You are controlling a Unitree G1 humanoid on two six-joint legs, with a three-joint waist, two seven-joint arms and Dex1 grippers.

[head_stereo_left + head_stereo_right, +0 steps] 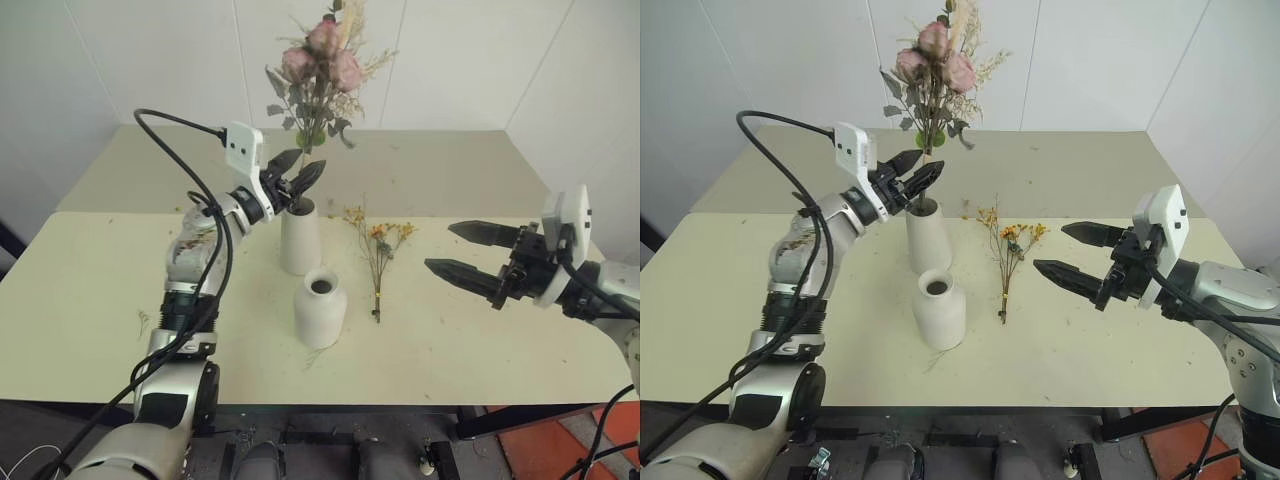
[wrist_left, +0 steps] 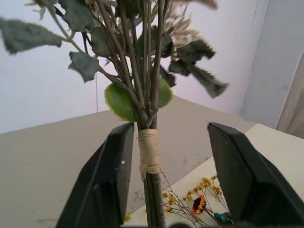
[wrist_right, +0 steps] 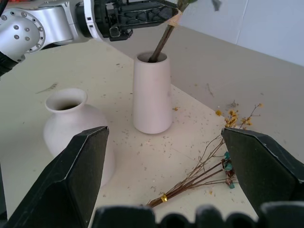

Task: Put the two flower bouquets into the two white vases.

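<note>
On the pale counter [image 1: 100, 290], the taller white vase [image 1: 299, 238] holds the rose bouquet [image 1: 318, 75], stems down in its mouth and blooms upright above. Just above the rim, the left gripper [image 1: 300, 170] has its fingers [image 2: 107, 180] parted on either side of the taped stems, not pressing them. Near the taller vase stands the shorter white vase [image 1: 320, 308], its mouth empty. Beside both lies the thin bouquet [image 1: 378, 255], flat on the counter. Off to the right, the right gripper [image 1: 462, 249] hovers with fingers spread wide, holding nothing.
</note>
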